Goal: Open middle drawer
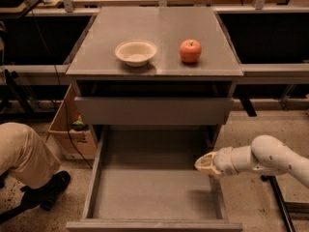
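Note:
The middle drawer (153, 190) is pulled far out toward the camera, below a closed grey drawer front (154, 111). Its bare grey tray shows, with nothing in it. My gripper (203, 164) is a cream-coloured tip on a white arm (270, 157) coming in from the right. It hangs over the drawer's right side wall, about halfway along its length, and holds nothing that I can see. Any drawer below the open one is hidden by it.
A white bowl (136, 52) and a red apple (190, 50) sit on the cabinet top (159, 28). A cardboard box (70, 127) stands left of the cabinet. A person's bent leg (21, 156) and dark shoe (48, 191) are at lower left.

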`<state>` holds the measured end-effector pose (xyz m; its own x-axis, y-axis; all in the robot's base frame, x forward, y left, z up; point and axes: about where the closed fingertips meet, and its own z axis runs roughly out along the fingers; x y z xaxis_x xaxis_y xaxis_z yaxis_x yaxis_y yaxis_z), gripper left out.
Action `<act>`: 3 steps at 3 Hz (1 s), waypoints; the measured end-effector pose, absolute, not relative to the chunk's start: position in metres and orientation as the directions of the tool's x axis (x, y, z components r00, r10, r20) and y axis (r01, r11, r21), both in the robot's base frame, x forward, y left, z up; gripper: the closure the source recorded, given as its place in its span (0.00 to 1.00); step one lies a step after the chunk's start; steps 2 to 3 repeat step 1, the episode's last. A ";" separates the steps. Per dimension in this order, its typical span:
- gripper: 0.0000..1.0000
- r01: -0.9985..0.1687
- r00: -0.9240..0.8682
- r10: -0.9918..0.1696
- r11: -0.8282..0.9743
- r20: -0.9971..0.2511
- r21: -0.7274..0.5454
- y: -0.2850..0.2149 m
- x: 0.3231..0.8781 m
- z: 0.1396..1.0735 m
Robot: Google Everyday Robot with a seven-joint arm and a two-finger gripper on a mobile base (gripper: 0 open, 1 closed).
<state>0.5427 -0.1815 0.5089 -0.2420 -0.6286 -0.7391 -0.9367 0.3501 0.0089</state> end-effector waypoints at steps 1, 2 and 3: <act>0.82 -0.933 -0.237 -0.629 0.360 -0.740 -0.008 -0.183 0.550 0.511; 0.82 -0.933 -0.237 -0.629 0.360 -0.740 -0.008 -0.183 0.550 0.511; 0.82 -0.933 -0.237 -0.629 0.360 -0.740 -0.008 -0.183 0.550 0.511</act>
